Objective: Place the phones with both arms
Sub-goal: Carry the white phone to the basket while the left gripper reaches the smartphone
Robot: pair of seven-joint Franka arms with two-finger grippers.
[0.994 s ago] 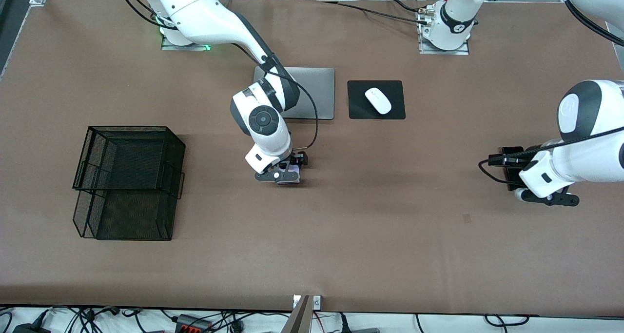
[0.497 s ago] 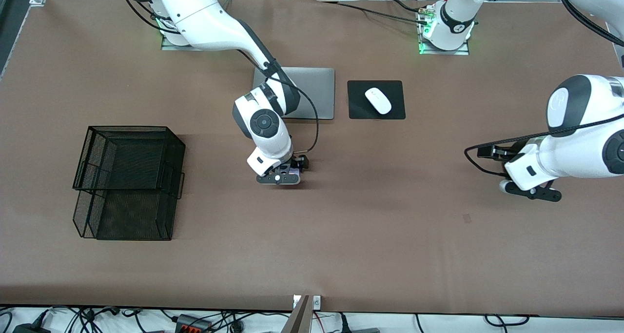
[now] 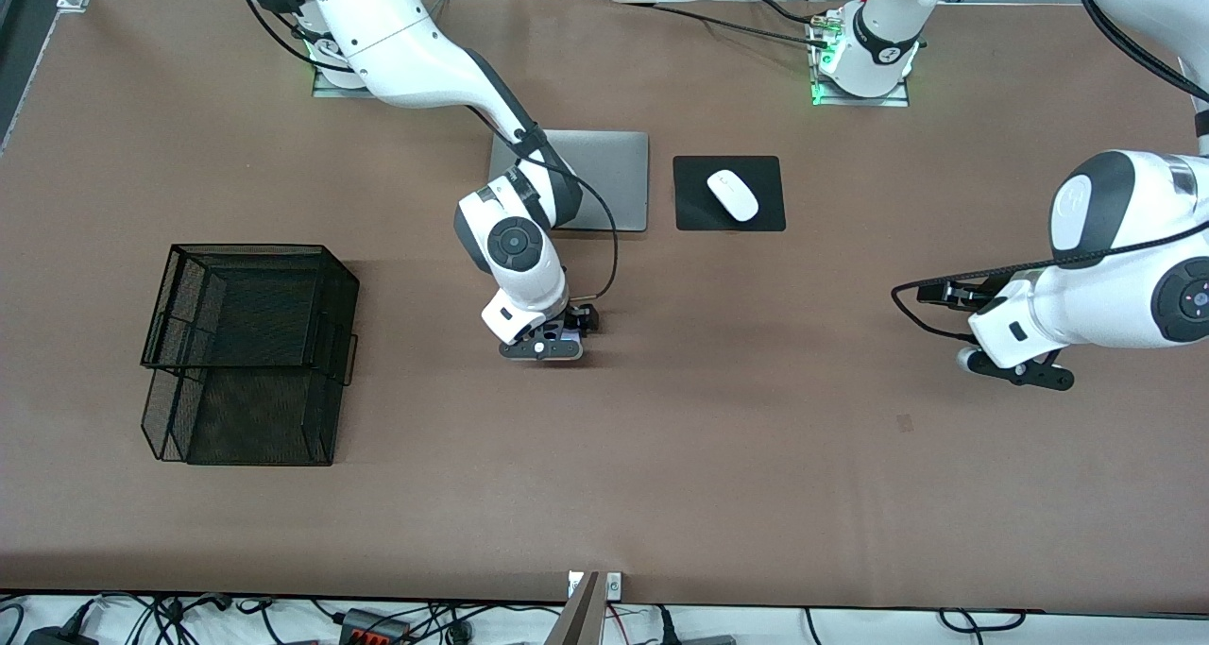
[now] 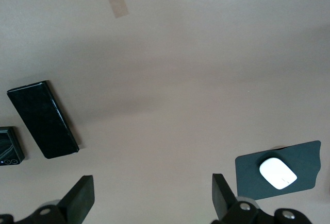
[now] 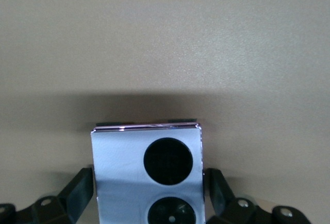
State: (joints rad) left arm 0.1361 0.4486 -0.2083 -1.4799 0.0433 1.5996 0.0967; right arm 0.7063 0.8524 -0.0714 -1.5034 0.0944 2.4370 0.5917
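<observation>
A black wire-mesh two-tier tray point(image 3: 250, 347) stands toward the right arm's end of the brown table point(image 3: 661, 456). Near the robots' bases lies a closed silver laptop point(image 3: 604, 178), partly covered by the right arm's forearm, and beside it a white mouse point(image 3: 732, 195) on a black mouse pad point(image 3: 699, 212). A small pale square patch point(image 4: 119, 6) marks the tabletop.

The right gripper point(image 3: 543, 343) sits low at mid-table, nearer the front camera than the laptop. In the right wrist view its fingers point(image 5: 77, 190) flank the small squarish lavender phone with two black camera circles point(image 5: 148, 175), open and not yet gripping it; the phone's lower part is cut off there, and in the front view only a sliver shows under the gripper.

The left gripper point(image 3: 1015, 369) hangs over bare table toward the left arm's end, fingers point(image 4: 80, 199) spread wide and holding nothing. Its wrist view shows the long black slab phone point(image 4: 43, 119) lying flat, and just beside it the small squarish black phone point(image 4: 9, 153), cut off at the edge. The left arm hides both from the front view.
</observation>
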